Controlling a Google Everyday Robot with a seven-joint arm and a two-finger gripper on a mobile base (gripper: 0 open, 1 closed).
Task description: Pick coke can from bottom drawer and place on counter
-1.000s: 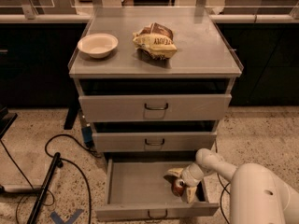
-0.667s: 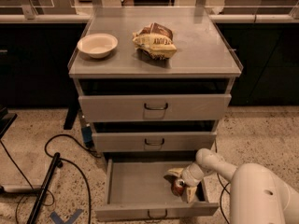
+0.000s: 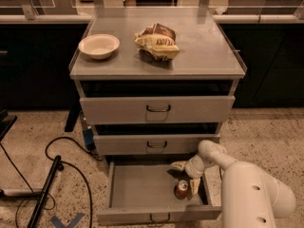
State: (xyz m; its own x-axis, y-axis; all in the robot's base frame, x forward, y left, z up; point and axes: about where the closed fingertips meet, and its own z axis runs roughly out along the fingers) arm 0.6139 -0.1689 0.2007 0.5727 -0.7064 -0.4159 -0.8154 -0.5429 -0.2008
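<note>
Red against grey metal: your coke can [image 3: 181, 189] stands upright on the floor of the bottom drawer [image 3: 137, 190], towards its right front corner, silver top showing. The drawer is pulled well out, so that step is done. Your gripper [image 3: 186, 176] is down inside it, reaching in from the right on the white arm [image 3: 251, 191]. Its pale fingers [image 3: 194, 185] look spread wide, one just beside the can on the right, the other up and behind it. The can seems to sit at the mouth of the claw and is not clamped, though the contact itself is hard for you to judge from this angle.

So you are at the grasp, early in the job. You have yet to close on the can, lift it clear of the low drawer wall and the two drawer fronts above, and set it on the counter [image 3: 204, 56]. Up there a white bowl [image 3: 99, 45] sits at the left and a snack bag [image 3: 156, 42] near the middle; the right side looks the easiest spot for you.
</note>
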